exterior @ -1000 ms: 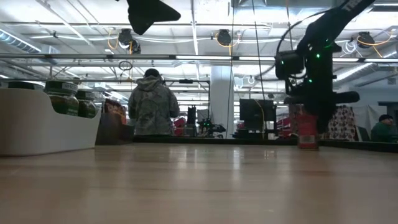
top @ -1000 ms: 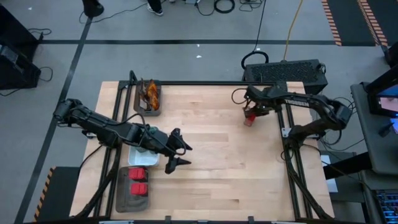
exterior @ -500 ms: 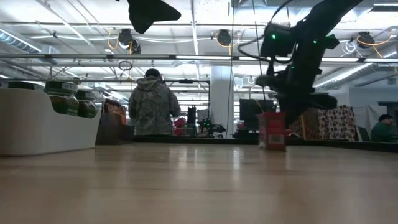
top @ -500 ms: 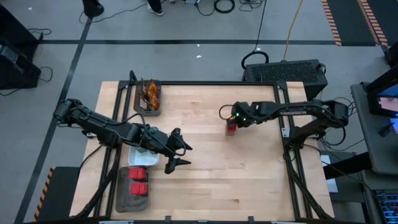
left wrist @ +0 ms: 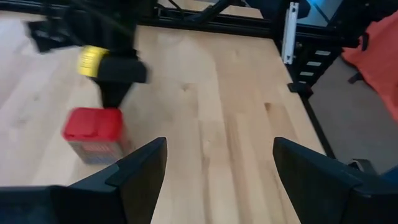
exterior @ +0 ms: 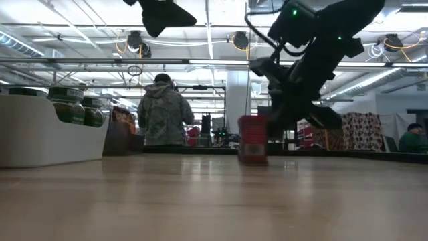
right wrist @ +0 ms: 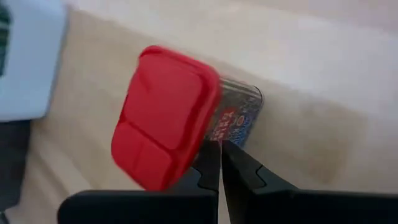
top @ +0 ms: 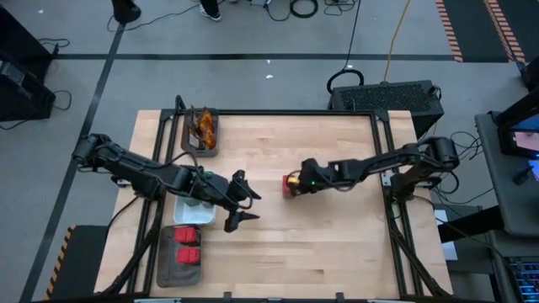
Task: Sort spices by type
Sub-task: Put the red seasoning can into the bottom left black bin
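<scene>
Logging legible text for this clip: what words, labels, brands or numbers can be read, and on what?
No text reads clearly.
Red-lidded spice container: printed label on its side, too blurred to read.
Yellow band on the right arm: any print is unreadable.
Green-lidded jars in the white tray: labels too small to read.

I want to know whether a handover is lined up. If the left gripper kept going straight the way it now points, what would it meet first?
Probably the red-lidded spice container, standing on the table ahead of the open left gripper, slightly to one side of its line. The shut right gripper is right behind it. Depth is hard to judge.
</scene>
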Action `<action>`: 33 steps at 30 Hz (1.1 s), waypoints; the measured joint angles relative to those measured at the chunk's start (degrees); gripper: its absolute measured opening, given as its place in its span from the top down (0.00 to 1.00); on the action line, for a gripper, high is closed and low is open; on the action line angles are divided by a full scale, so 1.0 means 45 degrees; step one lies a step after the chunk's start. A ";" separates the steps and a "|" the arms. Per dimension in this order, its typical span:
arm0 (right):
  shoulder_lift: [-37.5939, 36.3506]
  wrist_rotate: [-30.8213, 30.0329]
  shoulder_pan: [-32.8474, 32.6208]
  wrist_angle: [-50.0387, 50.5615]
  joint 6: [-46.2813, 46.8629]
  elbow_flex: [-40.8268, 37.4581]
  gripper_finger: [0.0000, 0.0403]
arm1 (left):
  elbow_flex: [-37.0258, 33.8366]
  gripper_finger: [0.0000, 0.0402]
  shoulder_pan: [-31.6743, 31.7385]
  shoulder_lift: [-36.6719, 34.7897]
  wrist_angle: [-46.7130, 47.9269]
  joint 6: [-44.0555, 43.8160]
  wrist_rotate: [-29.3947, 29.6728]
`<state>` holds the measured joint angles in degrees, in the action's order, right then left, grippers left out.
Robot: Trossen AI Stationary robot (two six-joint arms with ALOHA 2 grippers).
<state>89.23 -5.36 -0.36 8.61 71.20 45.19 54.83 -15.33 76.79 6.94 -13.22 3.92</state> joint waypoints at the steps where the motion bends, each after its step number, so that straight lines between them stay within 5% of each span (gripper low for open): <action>1: 0.0074 -0.0121 -0.0214 -0.0248 0.0034 0.0000 1.00 | 0.0000 0.27 0.0084 0.0000 -0.0002 0.0069 0.0009; 8: 0.0703 -0.0550 -0.1213 -0.2529 -0.0216 0.0005 1.00 | 0.0000 0.27 0.1058 0.0000 0.0041 -0.0169 0.0478; 15: 0.0644 -0.0498 -0.1748 -0.3453 -0.1076 0.0005 1.00 | 0.0019 0.27 0.2201 0.0527 -0.0031 -0.3416 0.1197; 22: -0.2007 -0.0726 -0.1981 -0.0300 -0.1918 0.0021 1.00 | 0.1524 0.27 0.2268 0.2298 0.0798 -0.4259 0.1178; 28: -0.4853 -0.2435 -0.1942 0.3524 -0.1981 0.0024 1.00 | 0.3776 0.27 0.2583 0.4511 0.4634 -0.5312 0.1327; 33: -0.6454 -0.3478 -0.1932 0.5349 -0.1981 0.0024 1.00 | 0.5219 0.27 0.2642 0.5875 0.5395 -0.5332 0.1464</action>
<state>60.19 -21.01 -9.06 32.68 62.28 45.30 78.31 -3.44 103.23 31.22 -37.21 10.50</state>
